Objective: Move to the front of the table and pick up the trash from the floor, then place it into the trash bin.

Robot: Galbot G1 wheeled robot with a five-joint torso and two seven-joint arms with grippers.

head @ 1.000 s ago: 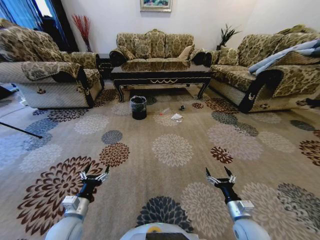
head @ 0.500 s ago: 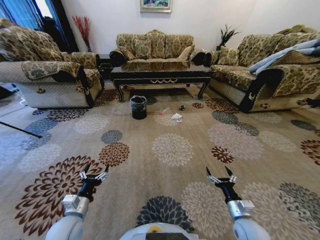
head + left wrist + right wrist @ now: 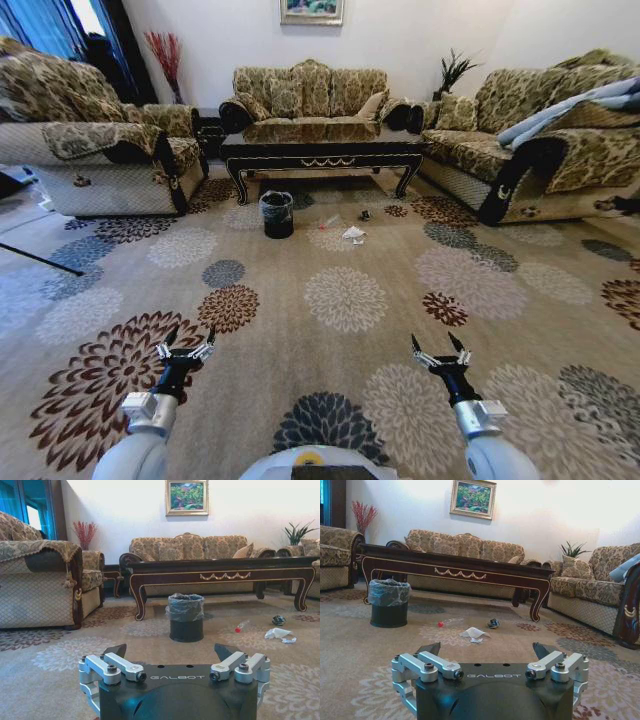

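barely anything has shifted since a second ago. left gripper (image 3: pixel 183 350) and right gripper (image 3: pixel 441 352) hang spread open, empty. trash (image 3: pixel 352 235) lies before the table (image 3: pixel 325 150), beside the trash bin (image 3: pixel 277 214). looks light, crushable; bottle (image 3: pixel 451 621) likely slick, so grab mid-body.

Open carpet (image 3: pixel 340 300) before the trash (image 3: pixel 352 235)

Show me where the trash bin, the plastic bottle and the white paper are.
trash bin (image 3: pixel 186 625): left wrist view, black side wall.
plastic bottle (image 3: pixel 451 622): right wrist view, clear body.
white paper (image 3: pixel 473 633): right wrist view, middle of the crumpled sheet.
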